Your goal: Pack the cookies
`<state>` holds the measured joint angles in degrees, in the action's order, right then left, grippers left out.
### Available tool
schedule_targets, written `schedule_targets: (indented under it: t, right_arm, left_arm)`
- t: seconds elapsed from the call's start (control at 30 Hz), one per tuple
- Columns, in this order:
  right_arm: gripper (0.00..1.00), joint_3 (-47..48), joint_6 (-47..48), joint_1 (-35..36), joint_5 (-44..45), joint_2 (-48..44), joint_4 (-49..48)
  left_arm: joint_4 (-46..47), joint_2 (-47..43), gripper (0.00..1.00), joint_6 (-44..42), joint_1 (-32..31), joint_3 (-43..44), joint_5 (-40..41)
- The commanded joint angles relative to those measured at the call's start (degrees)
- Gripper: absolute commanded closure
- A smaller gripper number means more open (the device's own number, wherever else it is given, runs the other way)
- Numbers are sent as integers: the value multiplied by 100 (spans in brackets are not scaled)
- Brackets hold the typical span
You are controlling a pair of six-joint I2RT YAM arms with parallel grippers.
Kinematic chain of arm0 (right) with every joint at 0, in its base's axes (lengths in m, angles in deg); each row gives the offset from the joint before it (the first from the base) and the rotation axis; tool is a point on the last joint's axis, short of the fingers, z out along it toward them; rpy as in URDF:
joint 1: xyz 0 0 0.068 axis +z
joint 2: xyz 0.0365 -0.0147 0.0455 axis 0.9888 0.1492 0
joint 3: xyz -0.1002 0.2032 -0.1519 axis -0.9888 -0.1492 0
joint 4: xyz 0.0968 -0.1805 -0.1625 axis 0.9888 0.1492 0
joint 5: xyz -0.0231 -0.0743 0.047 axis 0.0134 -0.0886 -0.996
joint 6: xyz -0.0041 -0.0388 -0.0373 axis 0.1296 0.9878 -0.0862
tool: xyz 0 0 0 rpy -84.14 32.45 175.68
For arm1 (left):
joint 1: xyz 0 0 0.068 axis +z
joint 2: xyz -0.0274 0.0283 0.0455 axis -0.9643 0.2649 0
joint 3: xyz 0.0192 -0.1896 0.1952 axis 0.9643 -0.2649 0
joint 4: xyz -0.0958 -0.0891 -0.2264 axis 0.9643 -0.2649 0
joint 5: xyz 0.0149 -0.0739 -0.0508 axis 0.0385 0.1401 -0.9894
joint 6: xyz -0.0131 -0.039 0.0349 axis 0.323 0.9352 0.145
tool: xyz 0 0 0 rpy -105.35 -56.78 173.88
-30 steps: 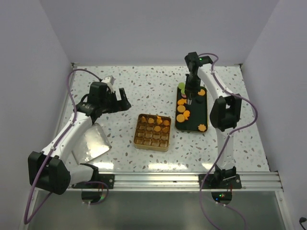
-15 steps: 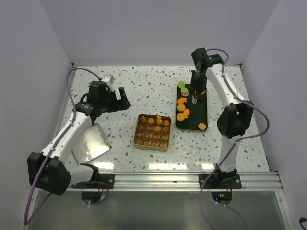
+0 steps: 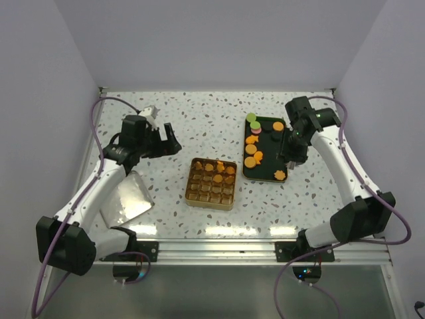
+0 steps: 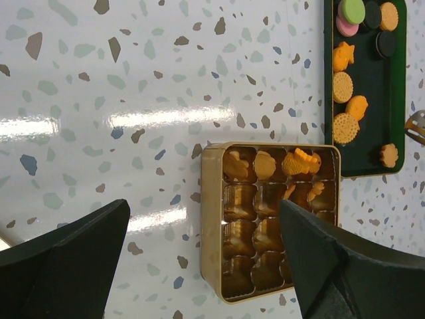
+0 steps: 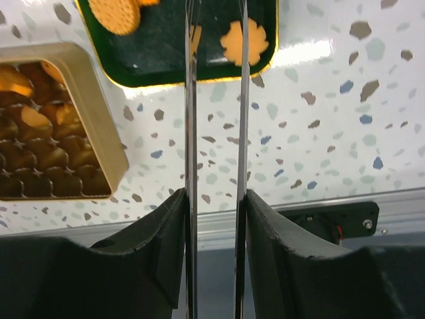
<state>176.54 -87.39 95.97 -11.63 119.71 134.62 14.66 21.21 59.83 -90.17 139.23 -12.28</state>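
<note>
My left arm (image 3: 99, 183) and right arm (image 3: 345, 166) are white shells with black joint blocks, each trailing a purple cable (image 3: 98, 127). The left tool (image 4: 204, 216) has broad black wedge fingers (image 4: 60, 266). The right tool (image 5: 216, 26) carries thin silvery blades (image 5: 190, 166) on black mounts.

Bright, even overhead light; crisp table, soft dark fingers

White light falls from above onto the glossy table (image 3: 199, 119). In the overhead view, long glare bars lie along its near edge, well behind the left gripper (image 3: 169, 143) and the right gripper (image 3: 290, 163), and shadows under both are faint and short. From the left wrist, glare streaks sit ahead of the gripper and between its fingers (image 4: 60, 266), which are black, unfocused wedges. From the right wrist, white flares lie just to either side of the thin finger blades, beside the tray (image 5: 172, 60). The blades show mirror-like reflections, and their thick bases blur. Table speckles stay sharp to the edges.
</note>
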Motion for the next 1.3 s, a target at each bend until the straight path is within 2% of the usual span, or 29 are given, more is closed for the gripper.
schedule_targets:
  t: [0.0,0.33,1.27]
  right_arm:
    - [58,-411,-133,-22,-163,-563,122]
    - [55,-1167,-203,-22,-278,-1189,307]
    - [51,-1501,52,-22,-84,-785,-115]
  left_arm:
    - [261,-217,0,83,-38,-133,-148]
    - [314,-375,0,189,-38,-300,-210]
    - [288,-850,0,338,-38,-652,-26]
